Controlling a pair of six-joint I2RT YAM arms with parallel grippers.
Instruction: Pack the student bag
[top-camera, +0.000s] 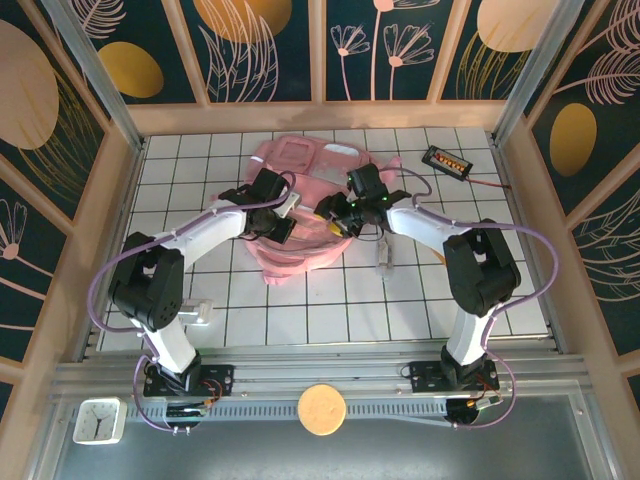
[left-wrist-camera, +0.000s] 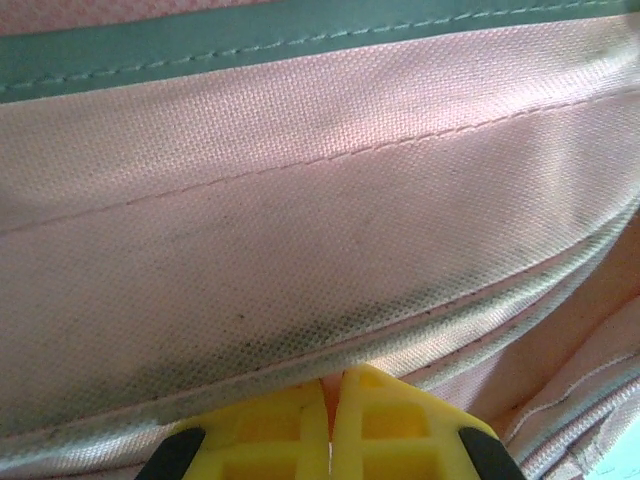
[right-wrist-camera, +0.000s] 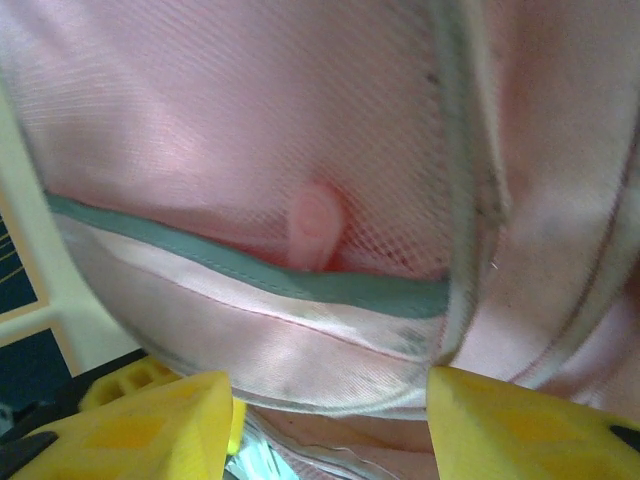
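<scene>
Our left gripper (left-wrist-camera: 330, 405) pinches fabric of the student bag (left-wrist-camera: 300, 200); our right gripper (right-wrist-camera: 325, 400) stands wide; we cannot see inside.

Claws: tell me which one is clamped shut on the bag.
The left claw: its yellow fingers meet on fabric of the student bag, while the right claw stands open.

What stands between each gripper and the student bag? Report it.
Nothing visible does. The left gripper is shut on a fold of the student bag. The right gripper is open with the bag's fabric directly against its fingers, and no other object lies between them.
</scene>
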